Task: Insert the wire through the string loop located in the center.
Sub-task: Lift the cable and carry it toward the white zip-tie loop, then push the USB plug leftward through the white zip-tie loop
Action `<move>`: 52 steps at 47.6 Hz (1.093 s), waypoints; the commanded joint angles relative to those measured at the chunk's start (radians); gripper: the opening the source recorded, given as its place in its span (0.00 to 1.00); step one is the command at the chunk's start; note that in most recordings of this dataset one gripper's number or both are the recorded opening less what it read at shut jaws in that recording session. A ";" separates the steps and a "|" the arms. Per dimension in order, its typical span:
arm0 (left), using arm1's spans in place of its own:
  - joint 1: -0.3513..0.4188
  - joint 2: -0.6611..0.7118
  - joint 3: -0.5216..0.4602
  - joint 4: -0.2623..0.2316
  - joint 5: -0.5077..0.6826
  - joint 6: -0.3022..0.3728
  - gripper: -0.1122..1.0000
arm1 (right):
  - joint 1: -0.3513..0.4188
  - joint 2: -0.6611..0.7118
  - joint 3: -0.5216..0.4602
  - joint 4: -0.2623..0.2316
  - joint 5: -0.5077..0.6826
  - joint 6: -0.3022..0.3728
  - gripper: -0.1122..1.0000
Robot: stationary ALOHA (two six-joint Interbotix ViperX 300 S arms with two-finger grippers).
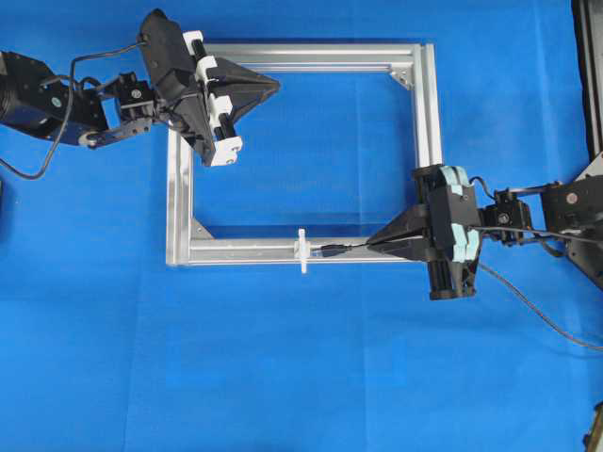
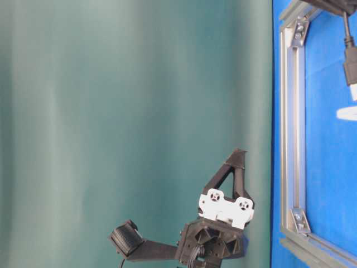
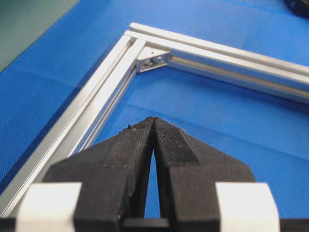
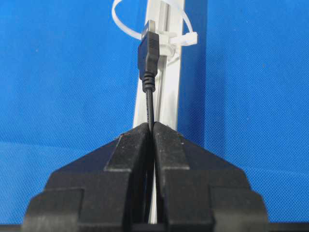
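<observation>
The wire's black plug (image 4: 148,53) sticks out ahead of my right gripper (image 4: 152,126), which is shut on the thin cable just behind it. The metal tip points at the white string loop (image 4: 189,38) tied round the near bar of the aluminium frame (image 1: 245,251), stopping just short of it. From overhead, the plug (image 1: 332,250) lies along that bar, a short gap right of the string loop (image 1: 301,250), with the right gripper (image 1: 369,247) behind it. My left gripper (image 1: 276,85) is shut on nothing, hovering inside the frame near its far bar.
The square frame lies flat on a blue mat (image 1: 301,377). The wire's slack (image 1: 537,306) trails off to the lower right behind the right arm. A frame corner bracket (image 3: 153,59) sits ahead of the left gripper (image 3: 153,121).
</observation>
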State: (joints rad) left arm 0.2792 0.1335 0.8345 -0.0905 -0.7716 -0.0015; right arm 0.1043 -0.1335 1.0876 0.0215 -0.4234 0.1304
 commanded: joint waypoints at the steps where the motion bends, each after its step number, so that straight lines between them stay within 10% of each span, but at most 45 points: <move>1: 0.002 -0.028 -0.011 0.003 -0.006 0.000 0.10 | 0.000 -0.017 -0.006 0.000 -0.011 0.000 0.08; 52: 0.002 -0.028 -0.011 0.003 -0.006 0.000 0.10 | 0.000 -0.002 -0.020 0.002 -0.014 0.000 0.08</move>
State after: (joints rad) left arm 0.2792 0.1335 0.8345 -0.0905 -0.7731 -0.0015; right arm 0.1058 -0.1319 1.0861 0.0215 -0.4249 0.1304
